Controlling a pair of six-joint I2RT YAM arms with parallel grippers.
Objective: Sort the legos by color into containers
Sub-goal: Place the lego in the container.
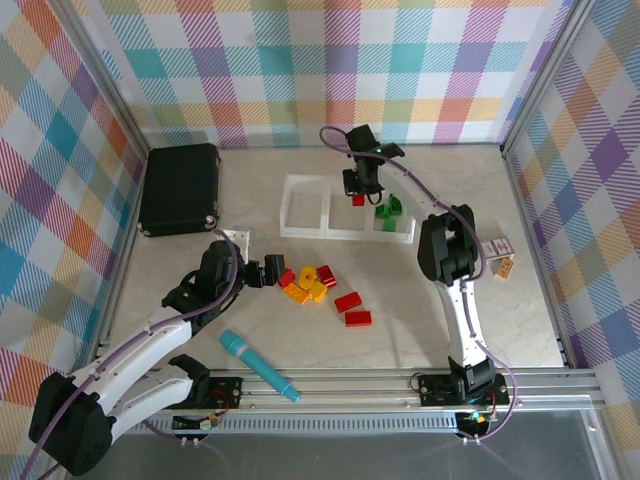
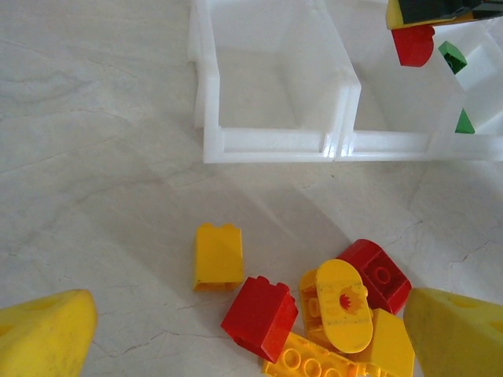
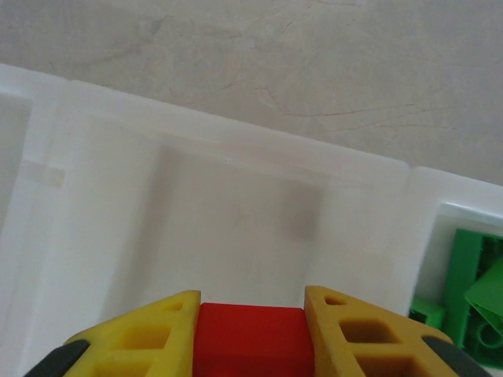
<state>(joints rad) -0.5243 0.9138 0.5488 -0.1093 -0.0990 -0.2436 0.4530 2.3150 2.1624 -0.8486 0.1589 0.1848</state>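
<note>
We hold one small red plastic brick (image 3: 250,345) clamped between the right fingers (image 3: 149,338), above the middle compartment of the clear whitish three-compartment plastic tray (image 3: 236,149). That cell looks bare, and the green plastic bricks (image 3: 471,290) already lie in the end cell to its right, so we judge that red belongs in the middle. The left fingers (image 2: 47,334) stand wide apart with nothing between them, high up, just left of the loose heap of yellow and red plastic bricks (image 2: 338,306) on the pale marbled counter (image 2: 94,157), near the tray's front wall. We read this as lining up the next pick, since most bricks remain unsorted.
</note>
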